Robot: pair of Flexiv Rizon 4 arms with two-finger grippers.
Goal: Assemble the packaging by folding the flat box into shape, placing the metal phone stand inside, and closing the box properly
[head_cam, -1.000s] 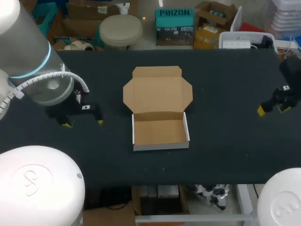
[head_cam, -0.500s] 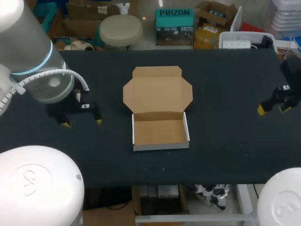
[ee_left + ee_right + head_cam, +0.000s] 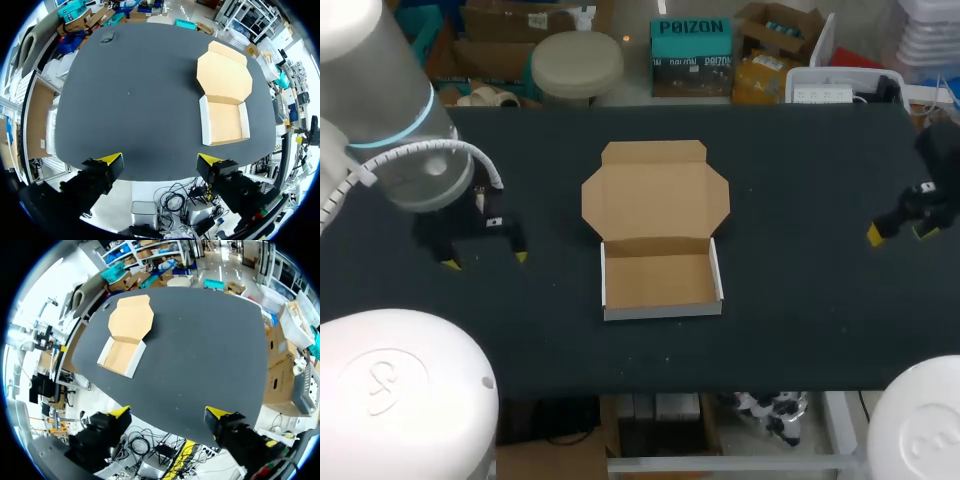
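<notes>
The box [image 3: 660, 278] sits mid-frame on the bench [image 3: 800, 300], tray formed, lid laid open, seemingly awaiting the unseen stand. Left end effector [image 3: 485, 260] and right end effector [image 3: 899, 232] hover spread and empty at either side.

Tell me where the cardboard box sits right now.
In the head view the open box lies at the middle of the table, lid flat, between the left gripper and the right gripper, touching neither.

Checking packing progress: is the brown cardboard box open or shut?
Open. The brown cardboard box has its walls up, but its lid lies spread flat on the black table, and nothing is inside.
</notes>
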